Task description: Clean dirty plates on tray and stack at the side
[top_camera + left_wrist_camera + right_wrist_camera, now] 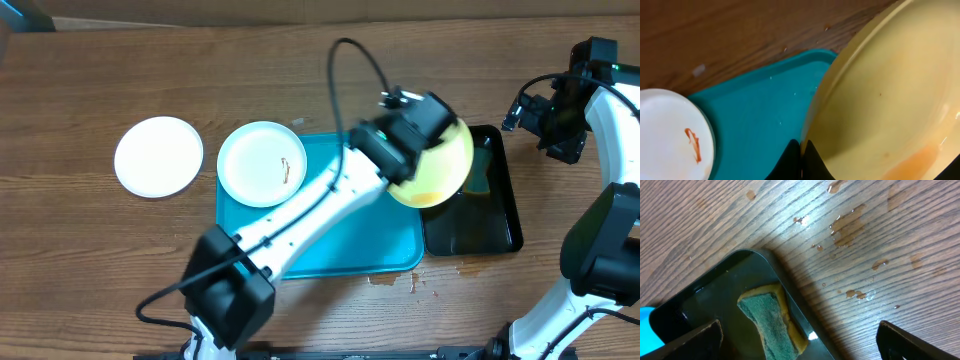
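Far left: clean white plate (158, 156) lies flat on the counter (80, 90), apart from the turquoise tray (345, 245).

Next: smeared white plate (262, 163), brown streak on its face, covers the tray's upper-left corner. Can't tell if it sits inside or rides the rim. Left wrist view cuts it off at the left and bottom edges.

The left arm (300, 215) runs diagonally over the tray and hides a strip of its floor from overhead.

Left fingers (788, 166) are pressed onto the rim of the pale yellow plate (890, 100), pinching it. Only their tips show, at the bottom edge of the wrist view. The plate is off the surface and tilted, over the tray's right edge and the black tray (500, 228). From overhead the wrist covers its upper-left part. Orange film (920, 156) near its low edge. The plate runs out of frame at right and bottom.

The black tray sits just beside the turquoise one, on its right. A sponge (771, 322) lies in it, green face up with a yellow edge, cut off at the bottom of the right wrist view. Overhead it's too dim to make out.

Wet spots (850, 224) on the counter beside the black tray.

Right fingers (695, 341) are spread wide, holding nothing, near the black tray's corner at the far right.
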`<state>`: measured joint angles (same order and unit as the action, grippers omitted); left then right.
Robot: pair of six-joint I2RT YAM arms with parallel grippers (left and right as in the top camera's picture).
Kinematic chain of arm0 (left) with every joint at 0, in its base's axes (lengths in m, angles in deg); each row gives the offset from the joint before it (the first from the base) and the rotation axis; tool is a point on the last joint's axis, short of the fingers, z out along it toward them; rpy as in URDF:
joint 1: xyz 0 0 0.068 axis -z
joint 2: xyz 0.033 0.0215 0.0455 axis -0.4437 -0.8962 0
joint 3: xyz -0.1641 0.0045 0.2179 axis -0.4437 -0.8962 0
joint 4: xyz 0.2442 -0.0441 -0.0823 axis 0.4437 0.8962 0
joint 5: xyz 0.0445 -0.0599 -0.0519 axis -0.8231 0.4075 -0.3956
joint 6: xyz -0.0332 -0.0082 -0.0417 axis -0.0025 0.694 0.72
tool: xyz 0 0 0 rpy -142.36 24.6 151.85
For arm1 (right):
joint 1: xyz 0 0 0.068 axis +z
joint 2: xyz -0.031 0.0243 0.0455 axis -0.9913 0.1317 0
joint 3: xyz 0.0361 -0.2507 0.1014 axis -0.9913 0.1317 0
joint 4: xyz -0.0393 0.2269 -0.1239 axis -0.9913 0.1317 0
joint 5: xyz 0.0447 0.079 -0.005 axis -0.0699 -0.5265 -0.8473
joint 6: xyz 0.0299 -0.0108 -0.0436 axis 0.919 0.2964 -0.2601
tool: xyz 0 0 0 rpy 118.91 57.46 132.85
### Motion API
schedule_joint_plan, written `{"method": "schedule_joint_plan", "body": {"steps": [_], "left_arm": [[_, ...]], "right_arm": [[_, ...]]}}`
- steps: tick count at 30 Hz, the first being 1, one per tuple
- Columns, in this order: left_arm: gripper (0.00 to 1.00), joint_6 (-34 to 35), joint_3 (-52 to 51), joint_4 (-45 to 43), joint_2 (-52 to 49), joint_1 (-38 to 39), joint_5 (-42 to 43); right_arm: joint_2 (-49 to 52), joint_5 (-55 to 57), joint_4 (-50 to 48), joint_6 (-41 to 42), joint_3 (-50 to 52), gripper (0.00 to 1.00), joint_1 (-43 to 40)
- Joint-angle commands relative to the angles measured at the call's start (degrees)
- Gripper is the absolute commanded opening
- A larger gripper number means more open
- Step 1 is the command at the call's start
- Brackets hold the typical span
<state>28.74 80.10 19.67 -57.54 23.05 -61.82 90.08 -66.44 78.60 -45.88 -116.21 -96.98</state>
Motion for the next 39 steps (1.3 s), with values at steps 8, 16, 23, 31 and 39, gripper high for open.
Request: {"method": "schedule_joint_plan", "body": {"steps": [8, 16, 23, 31, 39], "left_arm": [[0.04, -4.7, 1.6, -5.0, -0.3, 11.8, -31.2], [0.04, -13.8, 1.6, -10.2, -0.3, 18.3, -43.5], [0.04, -19.9, 1.6, -13.2, -0.3, 21.5, -48.7], [0.04, -23.0, 1.6, -14.6, -0.3, 22.7, -53.4], [0.04, -21.3, 1.6, -15.1, -0.3, 22.6, -53.0]], "right_arm": [[-1.6, -0.3, -0.1, 0.2, -0.7, 1.0, 0.1], [-1.6, -0.3, -0.1, 0.2, -0.7, 1.0, 0.0], [-1.6, -0.3, -0.1, 0.2, -0.7, 1.0, 0.0], [-1.6, -0.3, -0.1, 0.2, -0.7, 1.0, 0.0], [-1.6, -0.3, -0.1, 0.2, -0.7, 1.0, 0.1]]}}
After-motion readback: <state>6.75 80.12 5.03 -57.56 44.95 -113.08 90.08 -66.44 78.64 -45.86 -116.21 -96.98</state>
